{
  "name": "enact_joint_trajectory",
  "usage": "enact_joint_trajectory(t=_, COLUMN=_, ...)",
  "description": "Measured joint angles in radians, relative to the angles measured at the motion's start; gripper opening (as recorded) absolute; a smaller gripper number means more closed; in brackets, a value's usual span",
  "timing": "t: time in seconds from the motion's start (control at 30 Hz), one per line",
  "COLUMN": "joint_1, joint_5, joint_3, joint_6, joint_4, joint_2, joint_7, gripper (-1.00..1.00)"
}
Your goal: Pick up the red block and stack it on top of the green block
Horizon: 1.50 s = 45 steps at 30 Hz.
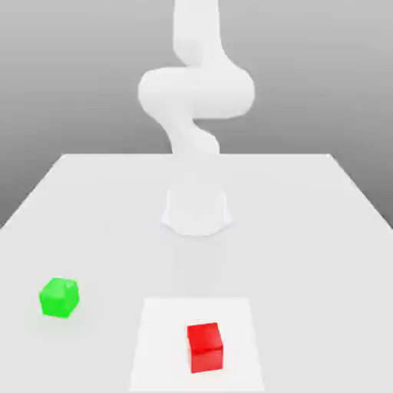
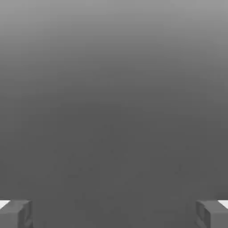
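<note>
Exterior view, read from its left to its right.

Green block (image 1: 59, 297): small cube, bright green, plain matte faces, no markings. Sits flat on the white bench (image 1: 307, 230), near the exterior view's left edge and toward the front. Its top face reads lighter than the two side faces that show. Turned a little, so one vertical edge faces the camera. Nothing touches it.

Red block (image 1: 205, 347): small cube, bright red, plain matte faces, about the same size as the green one. Sits flat at the front of the bench, near the middle of the view, to the right of the green block and well apart from it. Top face slightly lighter, front face a deeper red. It rests on a paler square patch (image 1: 165, 338) of the bench surface, toward that patch's right half.

Robot arm (image 1: 196, 92): white, rises from a round base (image 1: 196, 213) at mid-bench, behind both blocks, and bends upward out of the top of the picture.

Hand view: gripper (image 2: 114, 213) with its two grey fingers (image 2: 18, 213) standing wide apart at the opposite sides of the picture, with nothing between them. Plain grey background behind.
</note>
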Motion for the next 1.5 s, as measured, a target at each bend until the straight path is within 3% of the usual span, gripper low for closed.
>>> enact_joint_trajectory(t=0.73, joint_1=0.015, joint_5=-0.002, joint_3=0.007, joint_6=0.368, joint_4=-0.254, joint_2=0.803, joint_7=-0.131, gripper=0.0)
enact_joint_trajectory(t=0.9, joint_1=0.015, joint_5=-0.001, joint_3=0.008, joint_6=0.508, joint_4=-0.244, joint_2=0.984, joint_7=-0.137, gripper=0.0)
enact_joint_trajectory(t=0.93, joint_1=0.016, joint_5=-0.003, joint_3=0.006, joint_6=0.538, joint_4=-0.239, joint_2=1.02, joint_7=-0.136, gripper=-1.0)
enact_joint_trajectory(t=1.17, joint_1=0.015, joint_5=-0.006, joint_3=0.007, joint_6=0.545, joint_4=-0.238, joint_2=1.029, joint_7=-0.133, gripper=-1.0)
enact_joint_trajectory(t=1.33, joint_1=0.009, joint_5=0.001, joint_3=0.014, joint_6=0.414, joint_4=-0.261, joint_2=0.875, joint_7=-0.139, gripper=-1.0)
enact_joint_trajectory(t=1.5, joint_1=-0.042, joint_5=-0.037, joint_3=-0.065, joint_6=0.373, joint_4=-0.286, joint_2=0.806, joint_7=-0.018, gripper=-1.0)
